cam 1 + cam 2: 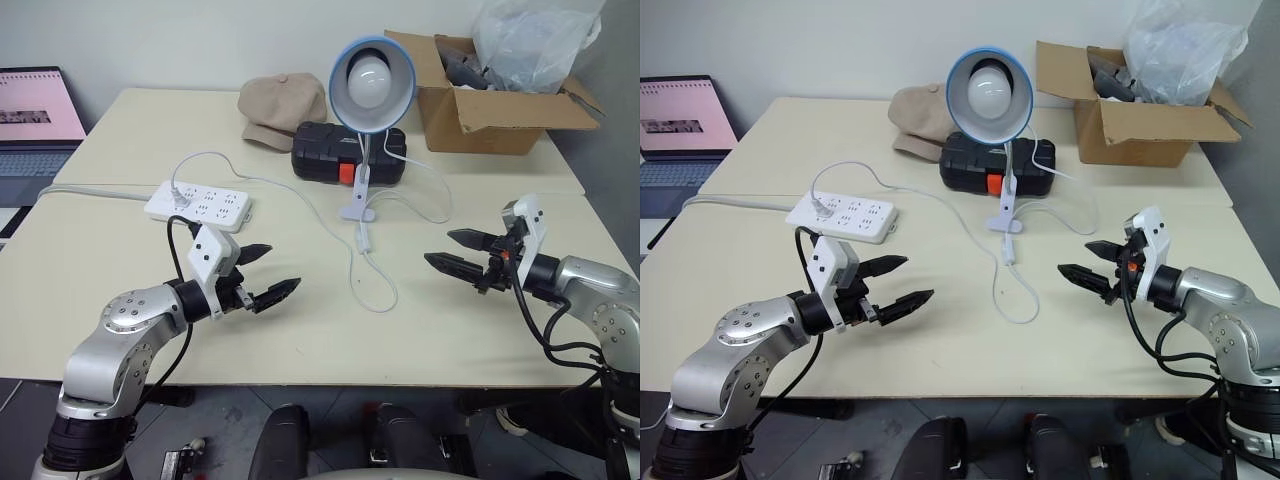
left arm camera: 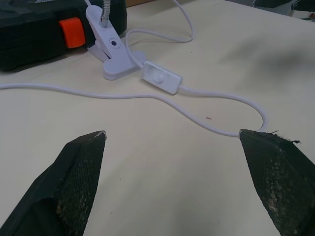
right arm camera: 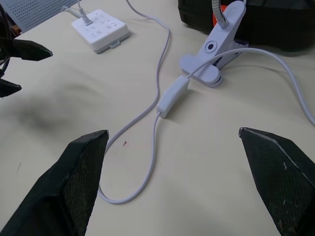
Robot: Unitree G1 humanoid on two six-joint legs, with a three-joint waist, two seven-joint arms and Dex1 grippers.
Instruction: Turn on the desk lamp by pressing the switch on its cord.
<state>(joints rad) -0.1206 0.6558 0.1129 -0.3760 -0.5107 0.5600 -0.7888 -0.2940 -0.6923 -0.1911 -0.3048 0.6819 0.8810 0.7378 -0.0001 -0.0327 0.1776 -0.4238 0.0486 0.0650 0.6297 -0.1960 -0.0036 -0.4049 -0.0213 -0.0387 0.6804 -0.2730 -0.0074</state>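
Note:
The desk lamp (image 1: 371, 83) stands at mid-table on its white clip base (image 1: 356, 205), its blue-rimmed shade facing me and the globe bulb unlit. Just in front of the clip lies the small white switch (image 1: 362, 240) on the thin white cord (image 1: 385, 290), which loops toward me and runs left to the power strip. My left gripper (image 1: 263, 275) hovers open over the table to the left of the cord's loop. My right gripper (image 1: 458, 253) hovers open to the right of it. Both point inward at the switch (image 2: 161, 78) (image 3: 173, 96) and hold nothing.
A white power strip (image 1: 198, 206) lies at the left with a plug in it. Behind the lamp are a black case (image 1: 330, 152) with an orange latch, a beige cap (image 1: 281, 108) and an open cardboard box (image 1: 487, 100). A laptop (image 1: 35, 115) sits far left.

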